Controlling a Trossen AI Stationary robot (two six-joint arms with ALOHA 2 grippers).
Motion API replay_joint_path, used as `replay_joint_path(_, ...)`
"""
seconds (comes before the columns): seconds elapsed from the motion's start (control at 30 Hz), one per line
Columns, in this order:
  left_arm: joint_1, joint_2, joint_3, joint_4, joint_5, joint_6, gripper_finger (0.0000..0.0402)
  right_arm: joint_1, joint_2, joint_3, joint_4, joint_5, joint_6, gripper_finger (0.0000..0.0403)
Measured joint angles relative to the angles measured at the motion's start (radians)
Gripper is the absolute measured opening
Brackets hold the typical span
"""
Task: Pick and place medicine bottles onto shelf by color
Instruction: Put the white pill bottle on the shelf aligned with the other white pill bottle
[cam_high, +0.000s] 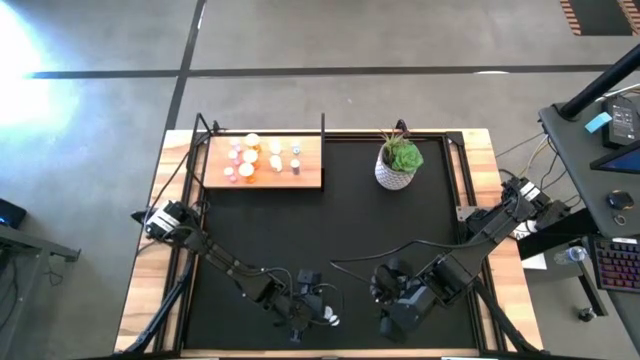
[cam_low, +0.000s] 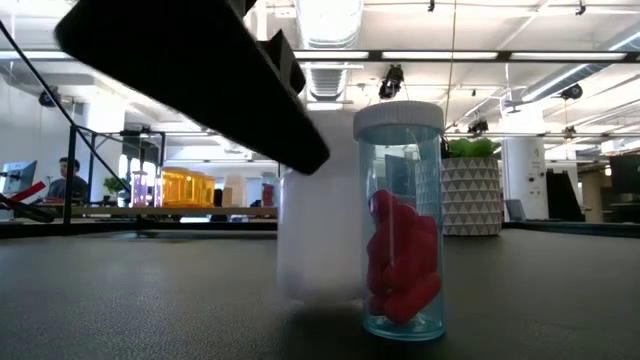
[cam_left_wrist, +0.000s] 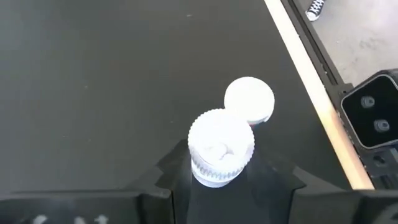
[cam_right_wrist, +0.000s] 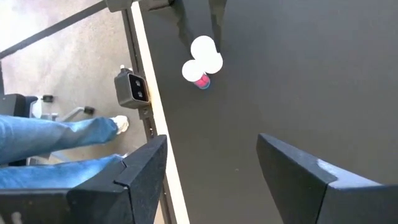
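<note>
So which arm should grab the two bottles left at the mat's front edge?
Left. Its end effector is already at the white bottle, beside the clear bottle. The right end effector hangs open, farther off.

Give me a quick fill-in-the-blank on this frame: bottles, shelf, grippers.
1. The clear bottle standing at the mat's near edge holds ____ pills.
2. The left gripper has its fingers on either side of a ____ bottle.
3. The wooden shelf lies on the mat's far ____ corner in the high view.
4. The right gripper has its fingers ____ and holds nothing.

Missing words: red; white; left; open
</note>
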Motion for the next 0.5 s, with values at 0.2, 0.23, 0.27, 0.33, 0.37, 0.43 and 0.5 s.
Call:
replay_joint_path(0.2, 0.032, -0.031, -0.001, -0.099, -0.006, -0.090, 0.0120, 0.000, -0.005, 0.000, -0.021, 0.000, -0.020, 0.0239)
replay_joint_path(0.23, 0.040, -0.044, -0.001, -0.140, -0.014, -0.099, 0.0125, 0.000, -0.007, 0.000, -0.026, 0.000, -0.027, 0.0240)
replay_joint_path(0.27, 0.048, -0.062, -0.001, -0.174, -0.025, -0.103, 0.0128, 0.000, -0.011, 0.000, -0.032, 0.000, -0.040, 0.0240)
replay_joint_path(0.33, 0.069, -0.102, -0.001, -0.221, -0.051, -0.126, 0.0131, 0.000, -0.019, 0.000, -0.044, 0.000, -0.061, 0.0239)
replay_joint_path(0.37, 0.080, -0.130, -0.002, -0.253, -0.064, -0.139, 0.0131, 0.000, -0.025, 0.000, -0.053, 0.000, -0.070, 0.0238)
replay_joint_path(0.43, 0.106, -0.181, -0.006, -0.313, -0.093, -0.165, 0.0132, 0.000, -0.039, 0.000, -0.074, 0.007, -0.095, 0.0236)
replay_joint_path(0.5, 0.137, -0.234, -0.007, -0.369, -0.131, -0.201, 0.0132, 0.000, -0.052, 0.000, -0.094, 0.010, -0.119, 0.0235)
